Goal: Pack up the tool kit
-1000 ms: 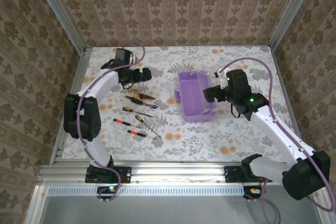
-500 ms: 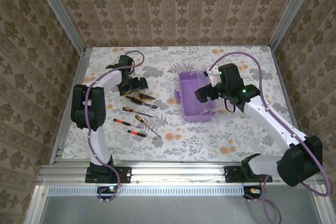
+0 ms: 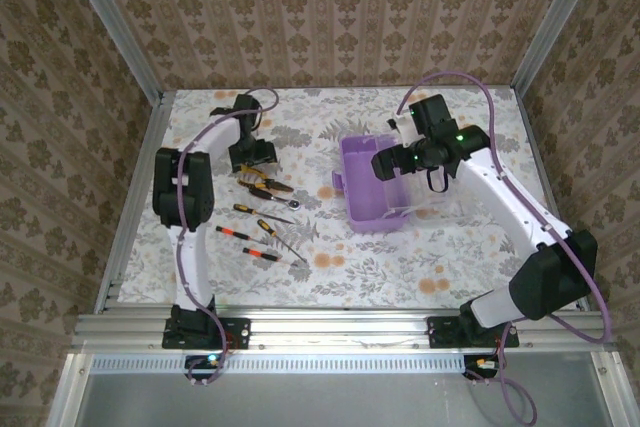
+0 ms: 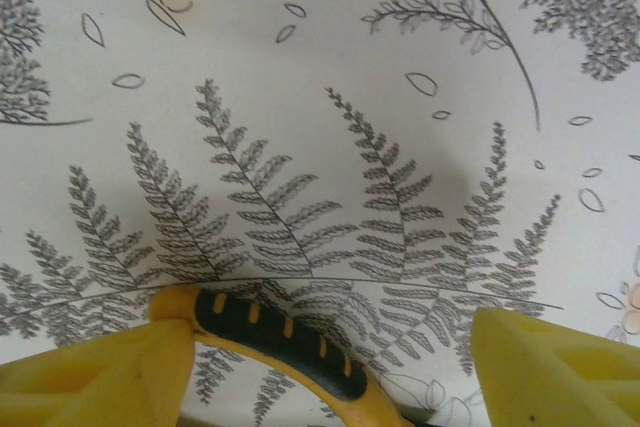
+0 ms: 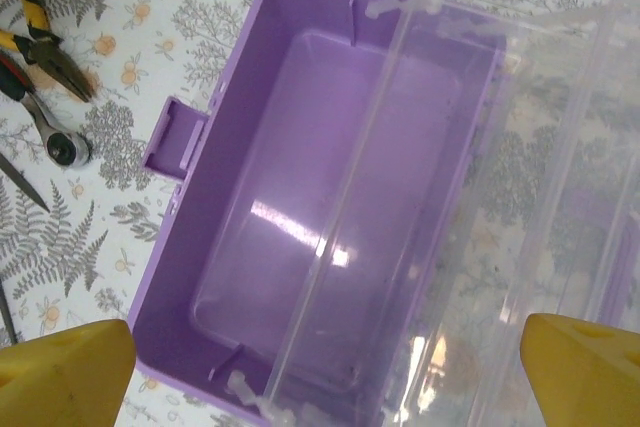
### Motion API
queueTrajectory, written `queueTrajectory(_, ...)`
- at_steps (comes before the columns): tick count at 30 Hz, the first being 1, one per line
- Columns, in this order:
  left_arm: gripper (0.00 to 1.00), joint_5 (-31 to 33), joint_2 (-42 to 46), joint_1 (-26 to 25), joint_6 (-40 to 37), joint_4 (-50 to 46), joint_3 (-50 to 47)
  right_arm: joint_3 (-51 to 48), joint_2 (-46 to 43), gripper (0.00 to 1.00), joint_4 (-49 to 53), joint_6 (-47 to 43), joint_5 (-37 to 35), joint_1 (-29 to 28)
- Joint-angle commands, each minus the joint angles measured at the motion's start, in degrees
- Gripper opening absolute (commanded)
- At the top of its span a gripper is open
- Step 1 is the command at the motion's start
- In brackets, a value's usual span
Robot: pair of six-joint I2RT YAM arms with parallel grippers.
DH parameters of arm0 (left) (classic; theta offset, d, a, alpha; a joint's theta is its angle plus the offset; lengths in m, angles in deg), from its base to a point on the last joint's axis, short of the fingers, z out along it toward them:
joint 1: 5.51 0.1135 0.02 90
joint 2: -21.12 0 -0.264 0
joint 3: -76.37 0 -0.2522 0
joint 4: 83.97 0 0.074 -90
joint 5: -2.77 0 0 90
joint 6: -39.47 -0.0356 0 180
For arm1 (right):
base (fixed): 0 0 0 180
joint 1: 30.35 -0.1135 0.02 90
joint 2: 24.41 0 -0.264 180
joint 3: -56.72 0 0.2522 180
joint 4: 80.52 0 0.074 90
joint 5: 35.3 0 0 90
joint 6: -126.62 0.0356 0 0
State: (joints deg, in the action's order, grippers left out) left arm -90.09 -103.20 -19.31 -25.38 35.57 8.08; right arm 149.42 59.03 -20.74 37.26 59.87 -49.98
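The purple box (image 5: 210, 277) of the tool kit lies open and empty, its clear lid (image 5: 520, 197) swung to the right. My right gripper (image 5: 320, 377) hovers over it, open wide, with nothing between its yellow fingers (image 5: 60, 372). In the top view the box (image 3: 352, 175) is right of centre under the right gripper (image 3: 388, 162). My left gripper (image 4: 325, 367) is low over the cloth, open, with the black-and-yellow pliers handle (image 4: 285, 342) between its fingers and right against the left one (image 4: 90, 377). Seen from above, the pliers (image 3: 268, 184) lie just below the left gripper (image 3: 255, 154).
A ratchet wrench (image 3: 287, 203) and several black-orange screwdrivers (image 3: 262, 215) lie in a loose row on the floral cloth, left of the box. The wrench head (image 5: 68, 150) and pliers nose (image 5: 60, 65) show beside the box latch (image 5: 178, 137). Walls close the table's sides and back.
The left gripper has come down onto the pliers and its jaws have narrowed around the handle. The right gripper has shifted left and farther back over the open box.
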Motion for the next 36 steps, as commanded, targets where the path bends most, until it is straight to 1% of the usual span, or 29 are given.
queueTrajectory(1,0.71,1.75,-4.03,0.18,-0.8,-3.52,1.67,2.35,0.5,1.0,5.78,1.75,0.72,-0.01)
queueTrajectory(7,0.67,3.38,-4.89,0.22,-1.24,-4.24,2.74,2.11,0.92,1.0,5.92,1.2,-0.05,0.21)
queueTrajectory(10,0.67,5.25,-5.34,0.34,-2.17,-4.4,3.8,2.02,0.95,1.0,5.71,1.23,0.12,0.21)
queueTrajectory(15,0.67,4.93,-6.88,0.72,-3.81,-6.28,7.34,1.57,0.5,1.0,5.48,0.85,-0.06,0.17)
queueTrajectory(17,0.7,7.01,-5.79,0.75,-5.94,-6.88,7.34,1.4,0.26,1.0,5.57,0.76,0.01,0.21)
queueTrajectory(20,0.76,12.41,-3.49,0.71,-12.6,-7.91,7.24,0.83,-0.6,1.0,5.57,0.63,-0.18,0.21)
queueTrajectory(22,0.79,14.26,-1.88,0.7,-18.49,-8.5,7.12,0.44,-1.23,1.0,5.48,0.61,-0.25,0.17)
queueTrajectory(26,0.79,16.34,0.41,0.62,-27.02,-8.37,6.61,-0.01,-1.74,1.0,5.46,0.84,-0.16,0.21)
queueTrajectory(31,0.75,18.46,1.8,-0.23,-37.37,-5.65,4.72,-0.41,-2.31,1.0,5.57,1.2,-0.07,0.2)
queueTrajectory(33,0.72,19.06,1.62,-0.65,-41.04,-4.76,4.52,-0.36,-2.4,1.0,5.83,1.2,-0.03,0.21)
queueTrajectory(34,0.7,17.85,1.45,-0.74,-43.3,-4.66,4.75,-0.43,-2.4,1.0,6.01,1.2,-0.13,0.21)
queueTrajectory(36,0.7,13.65,1.28,-0.68,-47.08,-4.98,5.37,-0.23,-2.32,1.0,6.5,1.2,-0.21,0.21)
